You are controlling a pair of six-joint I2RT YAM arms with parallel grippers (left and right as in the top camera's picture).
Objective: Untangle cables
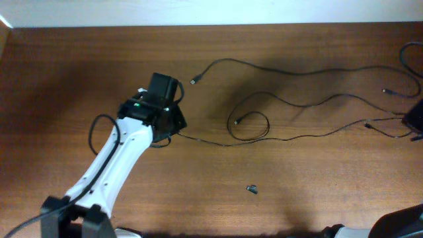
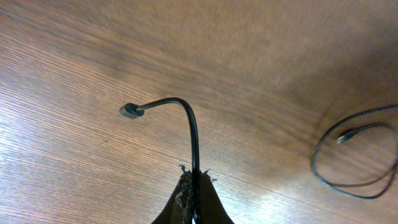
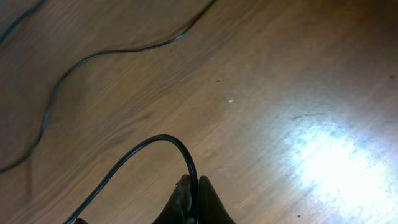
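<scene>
Your left gripper (image 2: 194, 188) at nine o'clock on the table (image 1: 79, 59), fingers pinched together on a cable end (image 2: 194, 140), other cables (image 1: 268, 125) strung loosely from centre to three o'clock, your right gripper (image 3: 191, 186) there, clamped on another strand (image 3: 155, 140).

Wooden table (image 1: 317, 172), small dark loose piece (image 1: 252, 190)
</scene>
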